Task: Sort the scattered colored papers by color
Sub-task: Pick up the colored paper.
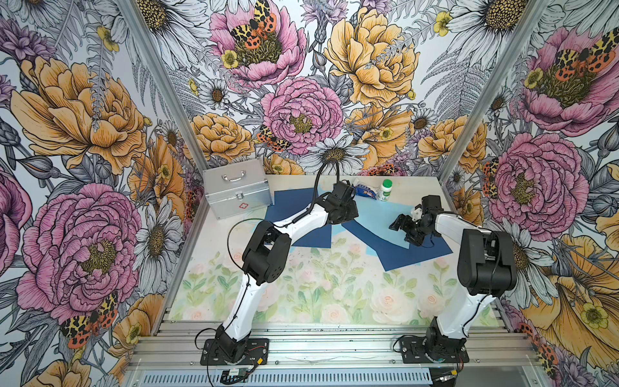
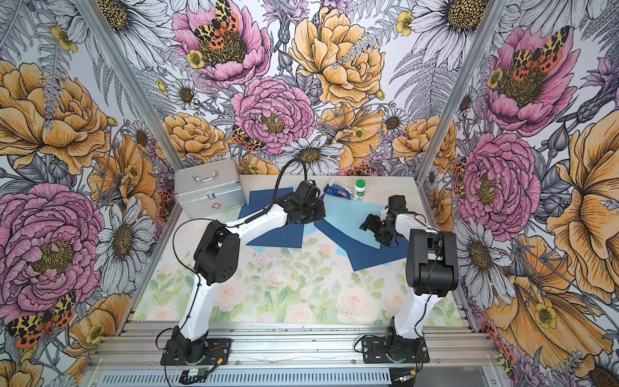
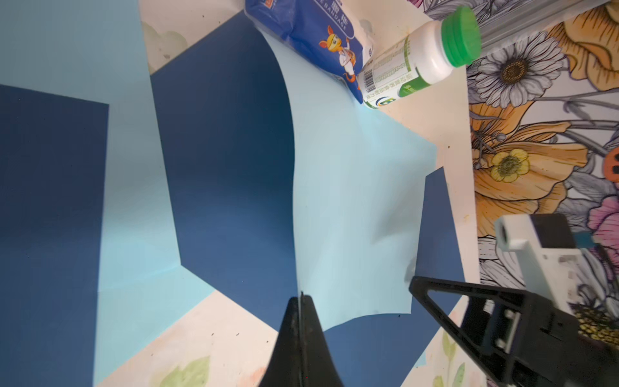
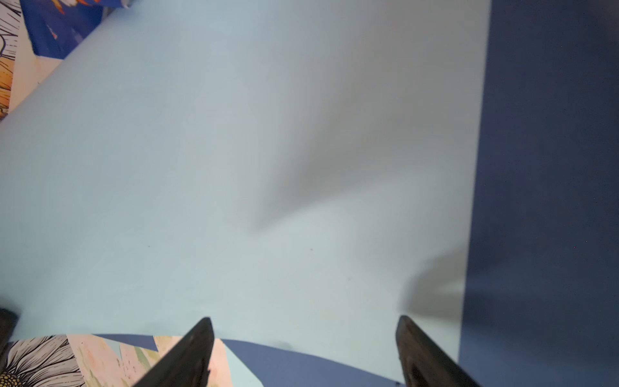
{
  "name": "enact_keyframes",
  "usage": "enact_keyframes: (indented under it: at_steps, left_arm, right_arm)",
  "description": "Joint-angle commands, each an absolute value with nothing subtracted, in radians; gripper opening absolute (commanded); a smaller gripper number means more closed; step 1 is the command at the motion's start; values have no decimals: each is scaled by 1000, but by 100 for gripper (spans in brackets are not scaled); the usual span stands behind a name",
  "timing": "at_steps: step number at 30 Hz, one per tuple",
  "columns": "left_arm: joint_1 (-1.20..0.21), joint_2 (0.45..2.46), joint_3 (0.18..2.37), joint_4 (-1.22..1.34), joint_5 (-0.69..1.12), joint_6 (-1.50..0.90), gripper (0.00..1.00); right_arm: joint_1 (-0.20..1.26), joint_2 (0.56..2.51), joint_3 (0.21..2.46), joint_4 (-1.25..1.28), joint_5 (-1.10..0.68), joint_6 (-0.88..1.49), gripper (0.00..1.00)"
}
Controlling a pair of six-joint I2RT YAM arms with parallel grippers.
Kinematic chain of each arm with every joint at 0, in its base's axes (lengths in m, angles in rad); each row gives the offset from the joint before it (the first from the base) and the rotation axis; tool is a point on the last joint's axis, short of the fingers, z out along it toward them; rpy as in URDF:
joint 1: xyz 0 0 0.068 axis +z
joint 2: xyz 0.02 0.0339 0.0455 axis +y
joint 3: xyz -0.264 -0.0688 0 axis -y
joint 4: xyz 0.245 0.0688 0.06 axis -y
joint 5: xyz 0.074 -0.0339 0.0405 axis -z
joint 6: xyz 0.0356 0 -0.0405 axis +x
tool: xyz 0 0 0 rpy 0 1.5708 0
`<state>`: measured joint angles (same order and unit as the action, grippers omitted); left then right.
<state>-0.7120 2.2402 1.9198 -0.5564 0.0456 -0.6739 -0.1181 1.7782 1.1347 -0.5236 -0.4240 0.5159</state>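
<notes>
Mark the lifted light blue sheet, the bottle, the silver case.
light blue sheet (image 3: pixel 351 217): left wrist view, curled middle.
bottle (image 1: pixel 384 192): in a top view, white body.
silver case (image 1: pixel 227 186): in a top view, handle face.

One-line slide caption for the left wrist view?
Left claw pinches the lifted edge of a light blue paper over navy papers; packet and green-capped bottle beyond.

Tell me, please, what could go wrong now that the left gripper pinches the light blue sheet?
1. The light blue sheet seems to touch the packet and bottle at its far corner; pulling may drag or tip them.
2. The left gripper pinches only the edge, so the bowed sheet could slip or crease.
3. The open right gripper hangs close over the same sheet and might snag it.
</notes>
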Motion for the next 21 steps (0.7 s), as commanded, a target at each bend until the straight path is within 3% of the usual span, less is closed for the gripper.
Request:
enact_keyframes:
  at_steps: [1, 6, 11, 21]
  left_arm:
    - [-733, 2211, 1984, -808, -94, -448, 0]
    - [-773, 2182, 2078, -990, -358, -285, 0]
    - [-805, 2111, 2114, -1045, -602, -160, 0]
    - [-818, 1938, 2136, -1042, -567, 90, 0]
  right_arm:
    - [-112, 1682, 1135, -537, -388, 487, 85]
    - [-105, 1593, 1130, -517, -377, 431, 87]
    - [-93, 1500, 1068, -368, -476, 429, 87]
    - [50, 1364, 974, -140, -453, 268, 91]
